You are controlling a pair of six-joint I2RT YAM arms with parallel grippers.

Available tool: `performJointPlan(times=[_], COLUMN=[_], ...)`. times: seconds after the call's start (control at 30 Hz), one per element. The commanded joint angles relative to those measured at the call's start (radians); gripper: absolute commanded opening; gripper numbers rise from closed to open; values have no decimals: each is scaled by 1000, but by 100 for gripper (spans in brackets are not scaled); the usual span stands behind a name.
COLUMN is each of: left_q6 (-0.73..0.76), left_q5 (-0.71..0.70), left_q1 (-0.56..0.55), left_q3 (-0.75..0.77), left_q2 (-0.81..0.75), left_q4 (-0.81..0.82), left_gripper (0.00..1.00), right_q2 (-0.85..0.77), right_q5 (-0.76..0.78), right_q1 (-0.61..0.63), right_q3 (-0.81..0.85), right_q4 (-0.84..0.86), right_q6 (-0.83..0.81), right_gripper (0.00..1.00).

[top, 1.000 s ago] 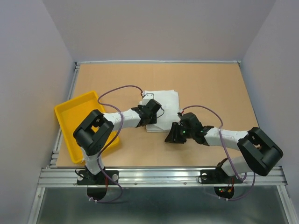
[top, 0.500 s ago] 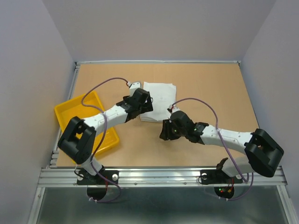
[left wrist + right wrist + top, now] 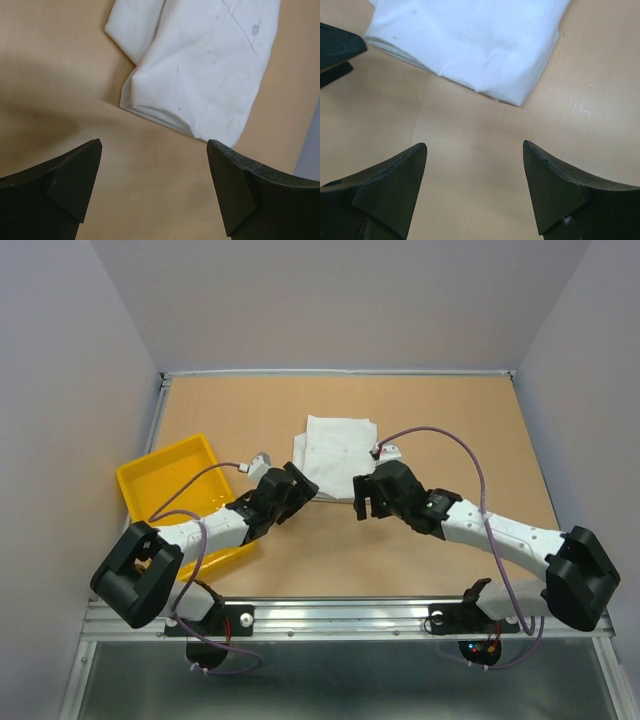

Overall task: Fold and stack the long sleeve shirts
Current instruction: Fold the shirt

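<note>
A white long sleeve shirt (image 3: pixel 335 452) lies folded into a compact rectangle on the brown table, a little behind its middle. It also shows in the left wrist view (image 3: pixel 200 70) and in the right wrist view (image 3: pixel 470 40). My left gripper (image 3: pixel 296 490) is open and empty, just short of the shirt's near left corner, in its own view (image 3: pixel 155 165) too. My right gripper (image 3: pixel 366 496) is open and empty at the shirt's near right edge, in its own view (image 3: pixel 475 170) too. Neither gripper touches the cloth.
A yellow plastic tray (image 3: pixel 160 485) sits at the table's left edge, partly under my left arm. A metal rail (image 3: pixel 340 618) runs along the near edge. Grey walls enclose the table on three sides.
Both grippers have let go of the shirt and lifted. The shirt is still a compact folded rectangle, shifted slightly back.
</note>
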Motion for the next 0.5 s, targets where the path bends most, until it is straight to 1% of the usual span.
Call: performJointPlan(times=[0.0,0.07,0.27,0.37,0.4,0.47], left_q6=[-103,-118,-153,-152,-153,-150], left_q5=[-38,-48,-27,-35,-35,-24], left_q1=[-1,2,8,8,8,8], left_q3=[15,20,50,58,61,63], left_q2=[60,107,235,273,281,299], left_q4=[153,185,211,217,220,226], left_gripper=[97,95,87,79,75,71], right_q2=[-100,-138,-203,-215,-216,-221], right_q5=[39,37,45,45,50,53], right_q1=[1,1,3,1,3,3], right_q3=[-16,-40,-77,-83,-85,-86], right_q4=[0,0,-1,-1,-1,-1], right_q6=[-13,-10,-2,-4,-5,-11], right_gripper=[83,83,83,83,83,83])
